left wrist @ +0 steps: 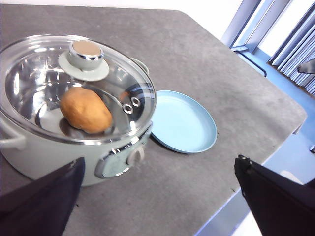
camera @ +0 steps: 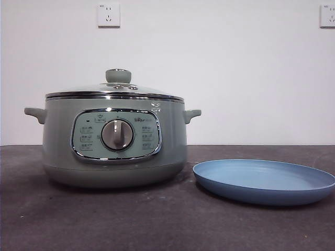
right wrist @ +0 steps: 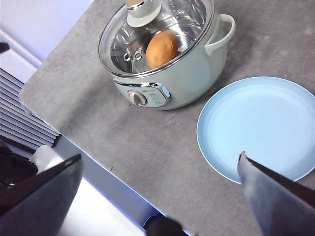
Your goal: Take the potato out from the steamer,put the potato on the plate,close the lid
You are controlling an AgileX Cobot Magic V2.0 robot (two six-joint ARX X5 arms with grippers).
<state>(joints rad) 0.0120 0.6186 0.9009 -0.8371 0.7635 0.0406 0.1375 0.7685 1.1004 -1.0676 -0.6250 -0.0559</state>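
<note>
The pale green steamer (camera: pixel 115 141) (left wrist: pixel 44 157) (right wrist: pixel 187 73) stands on the grey table with its glass lid (camera: pixel 115 90) (left wrist: pixel 29 78) (right wrist: pixel 192 19) closed on it. Through the glass I see the orange-brown potato (left wrist: pixel 84 109) (right wrist: pixel 161 48) lying inside. The light blue plate (camera: pixel 264 180) (left wrist: pixel 183 122) (right wrist: pixel 258 125) lies empty beside the steamer. My left gripper (left wrist: pixel 157 196) hovers open, high above the table's edge near the steamer's front. My right gripper (right wrist: pixel 157 191) is open too, raised over the table's front edge by the plate. Neither shows in the front view.
Two wall sockets (camera: pixel 108 15) sit on the white wall behind. The table's front edge (right wrist: pixel 98 162) drops off beyond the steamer's control panel (camera: pixel 116 135). Window blinds (left wrist: pixel 295 44) stand past the table's far corner.
</note>
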